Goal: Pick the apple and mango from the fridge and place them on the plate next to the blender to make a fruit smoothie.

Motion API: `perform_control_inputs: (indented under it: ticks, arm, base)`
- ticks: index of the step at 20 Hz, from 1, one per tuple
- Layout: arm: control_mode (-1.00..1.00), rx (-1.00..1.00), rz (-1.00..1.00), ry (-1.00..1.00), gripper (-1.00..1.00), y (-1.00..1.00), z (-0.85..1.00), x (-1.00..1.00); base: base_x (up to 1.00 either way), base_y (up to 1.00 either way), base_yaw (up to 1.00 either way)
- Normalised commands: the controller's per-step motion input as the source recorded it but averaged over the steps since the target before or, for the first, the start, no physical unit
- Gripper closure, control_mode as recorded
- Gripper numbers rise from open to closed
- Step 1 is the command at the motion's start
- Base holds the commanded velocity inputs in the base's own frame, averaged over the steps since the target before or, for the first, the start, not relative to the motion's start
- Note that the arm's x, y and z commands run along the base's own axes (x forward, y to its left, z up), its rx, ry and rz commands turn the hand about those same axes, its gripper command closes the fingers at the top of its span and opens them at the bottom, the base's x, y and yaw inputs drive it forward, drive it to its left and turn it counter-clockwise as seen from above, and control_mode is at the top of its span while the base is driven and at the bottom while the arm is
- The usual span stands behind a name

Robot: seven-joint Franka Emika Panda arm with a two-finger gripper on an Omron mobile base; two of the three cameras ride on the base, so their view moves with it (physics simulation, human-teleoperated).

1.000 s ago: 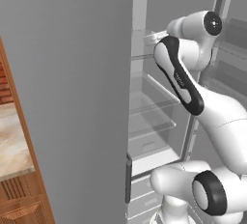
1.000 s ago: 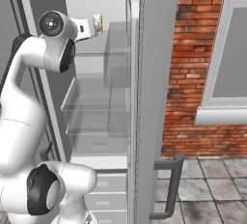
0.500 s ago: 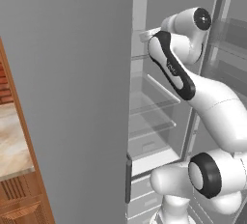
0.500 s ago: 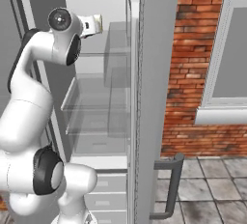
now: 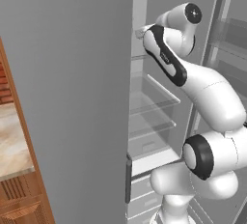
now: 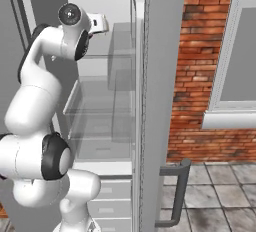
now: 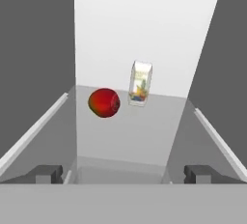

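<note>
A glossy red apple (image 7: pixel 104 103) lies on a clear upper shelf of the fridge (image 5: pixel 72 97), ahead of my gripper (image 7: pixel 123 175) and slightly to its left in the hand view. The gripper is open, with its two dark fingertips (image 7: pixel 46 174) wide apart at the shelf's near edge and nothing between them. In the right base view the white hand (image 6: pixel 101 23) reaches into the top of the fridge's (image 6: pixel 155 76) white interior. The mango, the plate and the blender are out of view.
A small juice carton (image 7: pixel 140 84) stands just behind and right of the apple. The open door with racks (image 5: pixel 231 35) flanks the arm. Lower shelves (image 5: pixel 152 105), white drawers (image 6: pixel 110 196), a wooden cabinet (image 5: pixel 14 189) and a brick wall (image 6: pixel 200 51) surround the fridge.
The arm has swung its elbow up and pushed the hand further into the fridge at upper-shelf height. The jaws stay wide apart.
</note>
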Motion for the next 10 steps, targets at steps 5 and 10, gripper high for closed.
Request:
perform_control_inputs:
  ticks: [5, 10]
  arm:
    - [-1.0, 0.0, 0.0, 0.02, -1.0, 0.09, -0.16, 0.38]
    - [-1.0, 0.0, 0.0, 0.01, -1.0, 0.09, 0.0, 0.38]
  base:
    - [0.0, 0.0, 0.0]
    - [0.0, 0.0, 0.0]
